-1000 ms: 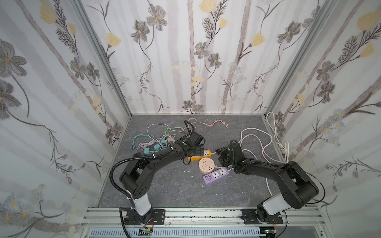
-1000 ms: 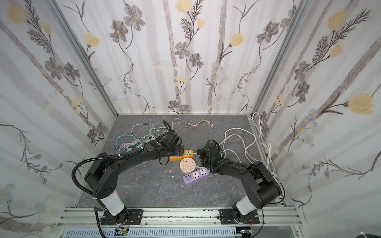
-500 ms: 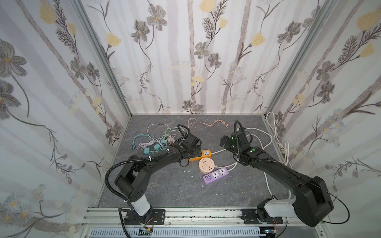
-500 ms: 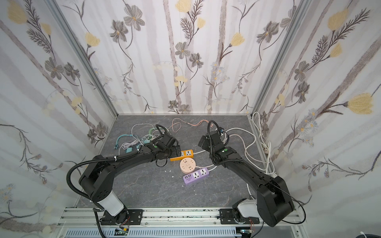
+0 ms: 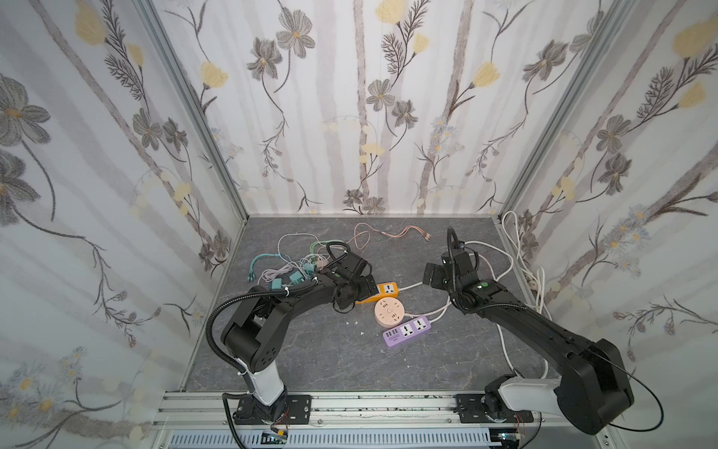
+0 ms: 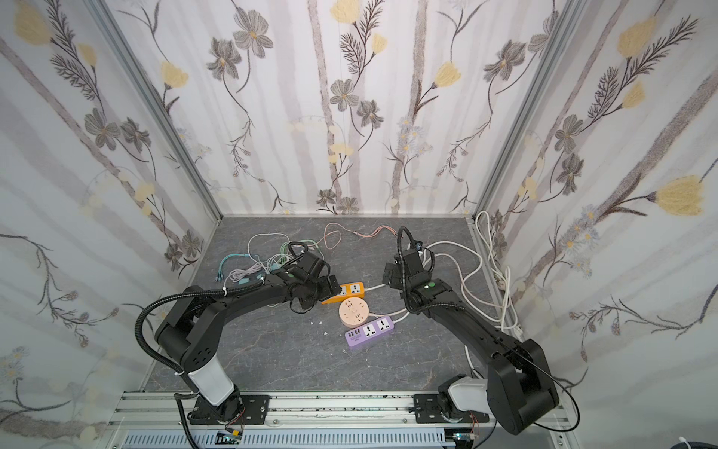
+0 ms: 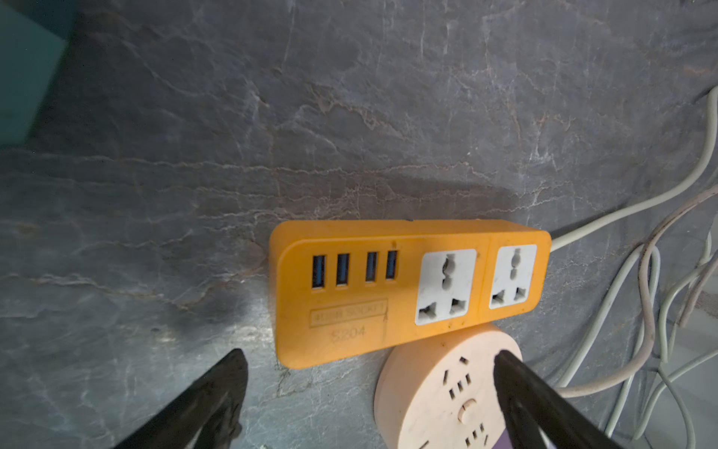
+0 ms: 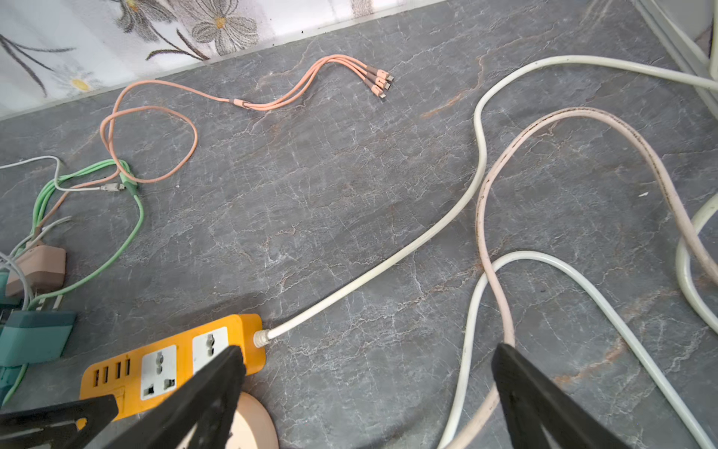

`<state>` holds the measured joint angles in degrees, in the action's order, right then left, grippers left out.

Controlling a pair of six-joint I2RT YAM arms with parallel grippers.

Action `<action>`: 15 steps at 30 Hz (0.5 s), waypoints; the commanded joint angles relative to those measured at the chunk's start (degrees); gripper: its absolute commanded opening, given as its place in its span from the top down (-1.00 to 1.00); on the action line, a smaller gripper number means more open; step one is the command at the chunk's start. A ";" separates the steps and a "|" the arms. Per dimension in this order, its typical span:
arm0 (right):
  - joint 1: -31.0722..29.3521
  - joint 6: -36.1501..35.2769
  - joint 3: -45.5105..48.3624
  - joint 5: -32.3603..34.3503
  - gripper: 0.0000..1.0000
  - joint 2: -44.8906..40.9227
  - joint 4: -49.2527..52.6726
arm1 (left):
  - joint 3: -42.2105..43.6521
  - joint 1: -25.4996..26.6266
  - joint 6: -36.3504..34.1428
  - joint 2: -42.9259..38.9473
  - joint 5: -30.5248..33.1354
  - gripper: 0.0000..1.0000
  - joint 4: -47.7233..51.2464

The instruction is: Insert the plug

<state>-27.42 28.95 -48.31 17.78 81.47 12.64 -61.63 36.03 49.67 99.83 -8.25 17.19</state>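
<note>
**Pick not yet begun: both grippers empty**

Shows left gripper [image 7: 369, 357] spread, low beside orange power strip [image 7: 408, 287], and right gripper [image 8: 369, 352] spread, raised over its white cord [image 8: 388, 264]. Leaves teal plug [image 8: 35, 336] untouched among loose cables [image 8: 128, 180]. Calls next, probably, for a pinch there. Finds round socket [image 7: 447, 392] touching the strip, crowding one side.

Orange power strip [image 5: 384, 290] partly hidden behind left arm [image 5: 303, 297], round socket [image 7: 447, 388] cut off at edge, label [image 7: 348, 317] blurred

Matte black jointed left arm [image 5: 303, 297], matching right arm [image 5: 544, 330], white cylindrical base links [image 5: 266, 383], ribbed black cable hose [image 5: 211, 330], green wrist light [image 5: 483, 286], tapered black fingers [image 7: 209, 400] on left tool [image 7: 370, 354].
</note>
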 commanded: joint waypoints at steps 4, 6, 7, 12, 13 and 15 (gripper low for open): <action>0.17 -7.97 7.01 2.18 -0.99 -8.39 -14.43 | -2.24 -0.99 -2.57 3.88 0.98 -1.00 0.41; 0.23 -8.47 8.03 0.90 -0.99 -9.35 -15.52 | -4.32 -1.05 -4.14 5.79 0.54 -1.00 0.57; 0.23 -8.39 7.94 0.43 -0.99 -9.40 -14.99 | -5.57 -0.97 -4.83 6.89 -0.68 -1.00 0.37; 0.44 -6.52 5.15 -0.14 -0.99 -8.79 -5.93 | -12.55 -0.93 -8.20 13.00 -7.95 -1.00 1.30; 0.45 -6.63 6.31 -0.26 -0.99 -9.52 -7.29 | -13.66 -0.96 -8.67 13.79 -8.34 -1.00 1.60; 0.60 -5.79 8.87 0.47 -0.99 -11.28 -10.41 | -15.27 -0.96 -9.77 14.91 -8.54 -1.00 2.15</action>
<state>-26.94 22.04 -41.15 17.96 71.33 4.32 -75.31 35.05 42.46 113.36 -14.04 17.89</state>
